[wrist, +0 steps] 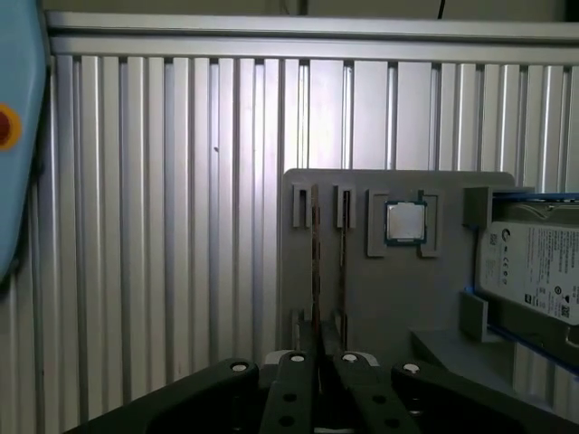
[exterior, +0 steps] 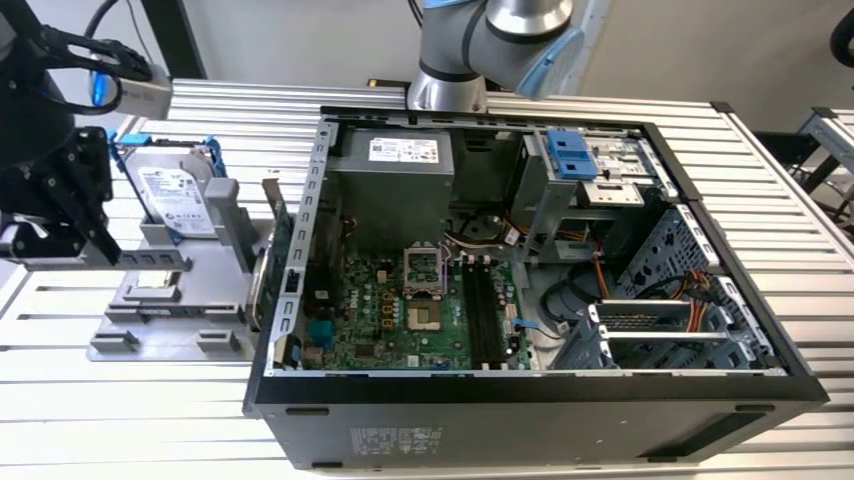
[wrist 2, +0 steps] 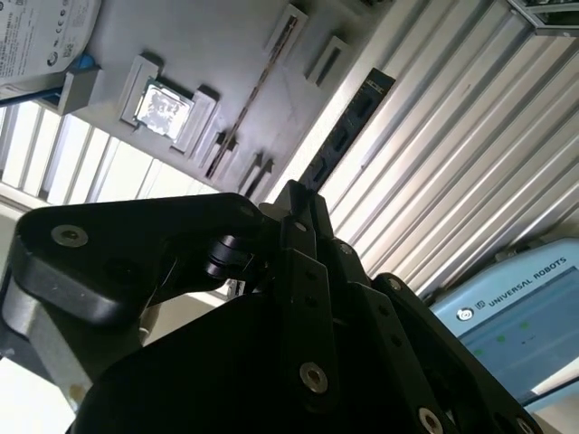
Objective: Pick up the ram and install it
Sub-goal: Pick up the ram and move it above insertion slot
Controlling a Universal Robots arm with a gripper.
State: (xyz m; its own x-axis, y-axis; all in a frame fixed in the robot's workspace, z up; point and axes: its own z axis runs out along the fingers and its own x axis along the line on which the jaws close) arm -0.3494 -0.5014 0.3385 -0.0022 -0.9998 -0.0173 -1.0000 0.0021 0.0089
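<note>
Only the pick-up looked done: one ram (wrist: 315, 262) stick stood on edge in the grey fixture (wrist: 398, 298), beside the processor (wrist: 405, 221), the gripper (wrist: 321, 344) close above it, fingers pinched together on another. The motherboard slots (exterior: 483, 312) seemed unfilled; the held ram's chips showed along its face

My fingers (wrist: 294, 398) are matt black, with bright metal screws. The bench (wrist: 163, 226) is ribbed bare metal with a satin sheen. The holder (wrist: 398, 298) is matt grey plastic, the processor chip (wrist: 405, 221) has a shiny metal lid, and the hard drive (wrist: 534, 262) carries a smooth paper label.
</note>
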